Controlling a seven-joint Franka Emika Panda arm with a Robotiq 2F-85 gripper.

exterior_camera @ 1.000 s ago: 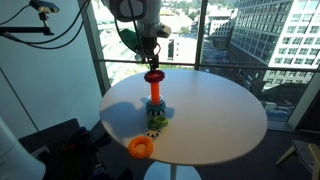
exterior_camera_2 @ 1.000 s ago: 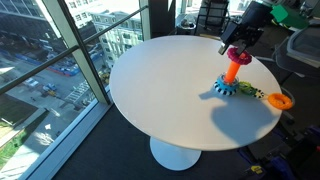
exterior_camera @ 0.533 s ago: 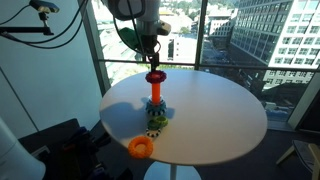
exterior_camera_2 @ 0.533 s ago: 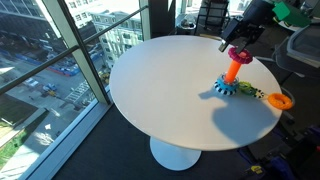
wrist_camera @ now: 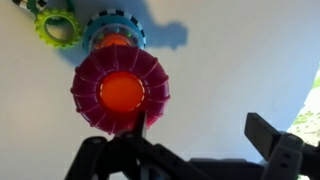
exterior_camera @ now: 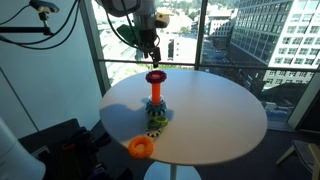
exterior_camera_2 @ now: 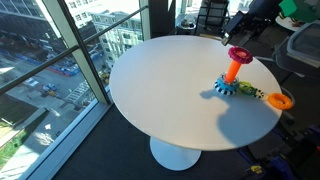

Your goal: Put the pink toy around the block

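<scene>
The pink toy (exterior_camera: pixel 154 76) is a magenta ring sitting round the top of the block, an orange-red peg (exterior_camera: pixel 154 96) on a blue base (exterior_camera_2: pixel 223 87). It also shows in an exterior view (exterior_camera_2: pixel 239 55) and in the wrist view (wrist_camera: pixel 120 92), where the peg's orange top fills its hole. My gripper (exterior_camera: pixel 150 54) hangs just above the ring, apart from it, also seen in an exterior view (exterior_camera_2: pixel 240 30). In the wrist view my gripper (wrist_camera: pixel 200 138) is open and empty, and the ring lies at its left finger.
A yellow-green ring (exterior_camera: pixel 156 124) lies beside the blue base on the round white table (exterior_camera: pixel 220 115). An orange ring (exterior_camera: pixel 141 147) lies near the table's edge. Tall windows stand beside the table. An office chair (exterior_camera_2: pixel 305 50) stands close.
My gripper has risen a little. The ring stays round the top of the peg.
</scene>
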